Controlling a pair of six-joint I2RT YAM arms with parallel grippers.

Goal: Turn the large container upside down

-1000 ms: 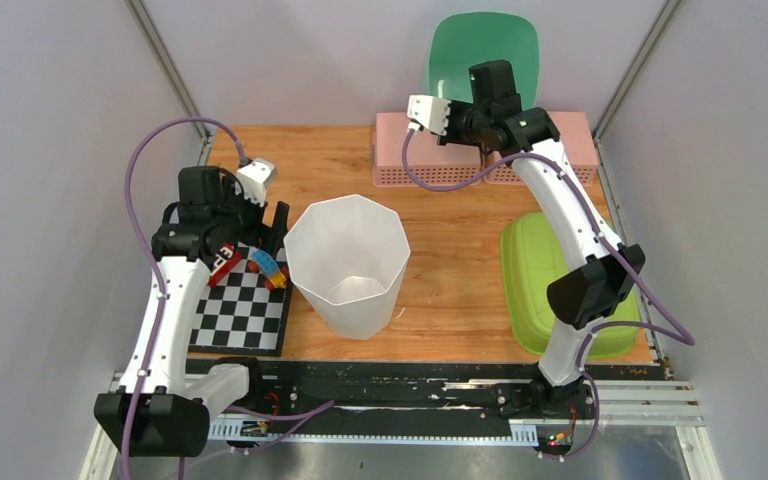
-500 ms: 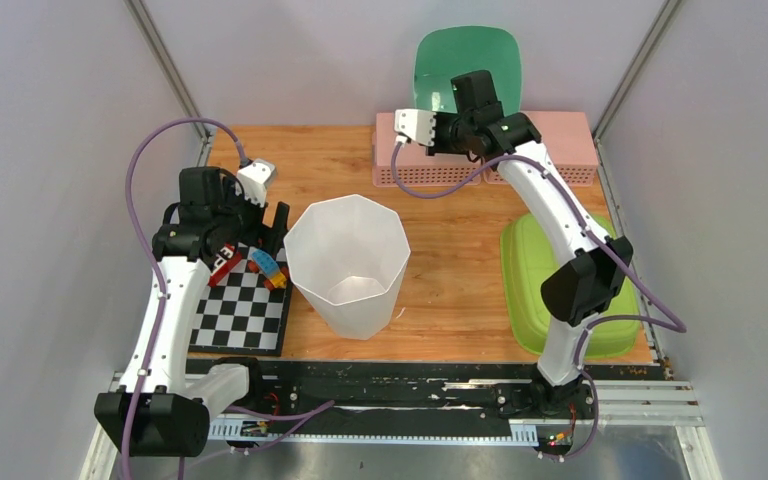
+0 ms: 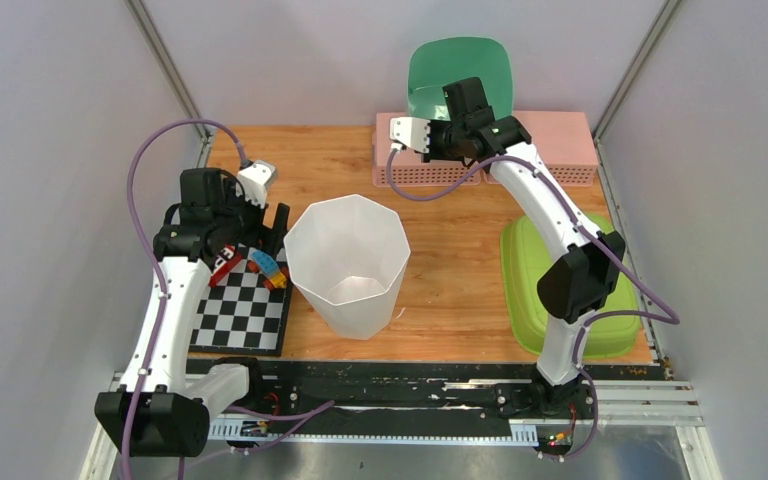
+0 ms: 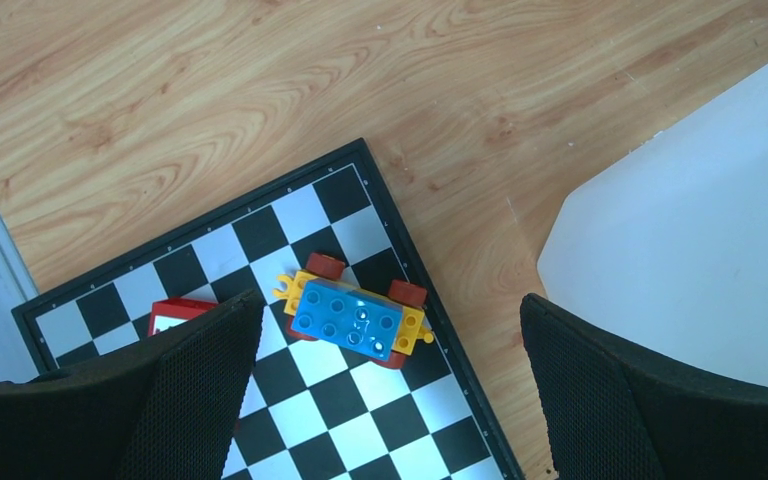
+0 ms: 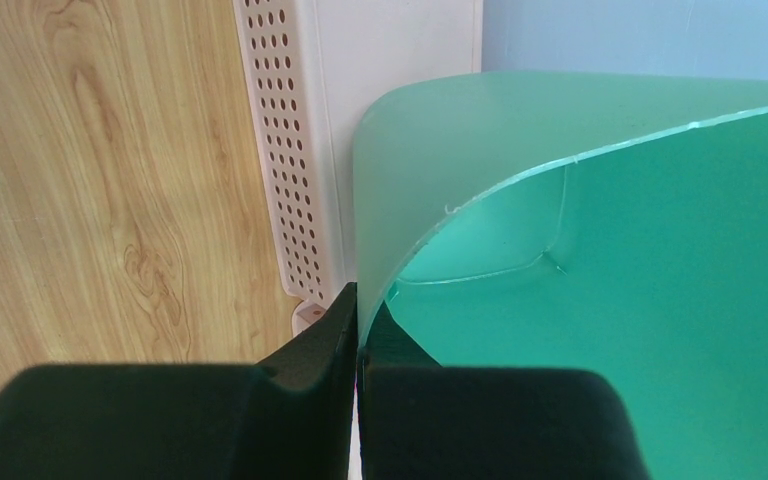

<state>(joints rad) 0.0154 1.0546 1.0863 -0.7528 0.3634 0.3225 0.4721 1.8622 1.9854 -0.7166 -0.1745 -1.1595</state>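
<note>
A large teal-green container [image 3: 460, 65] hangs tilted on its side above the back of the table, over the pink baskets. My right gripper [image 3: 458, 98] is shut on its rim. In the right wrist view the thin rim is pinched between the fingers of the right gripper [image 5: 358, 330], and the container's hollow inside [image 5: 610, 250] fills the right half. My left gripper [image 3: 260, 240] hovers open at the left over a chessboard [image 3: 245, 310], holding nothing. Seen from its own wrist, the left gripper [image 4: 390, 300] has its jaws wide apart.
A tall white bin [image 3: 348, 265] stands upright mid-table, its wall [image 4: 690, 260] close to my left fingers. A blue and yellow toy car [image 4: 352, 320] and a red piece [image 4: 175, 315] lie on the chessboard. Pink perforated baskets [image 3: 560, 140] line the back. A lime-green tub [image 3: 530, 270] lies at right.
My right arm has lowered the teal-green container a little over the pink baskets. The left arm has not moved.
</note>
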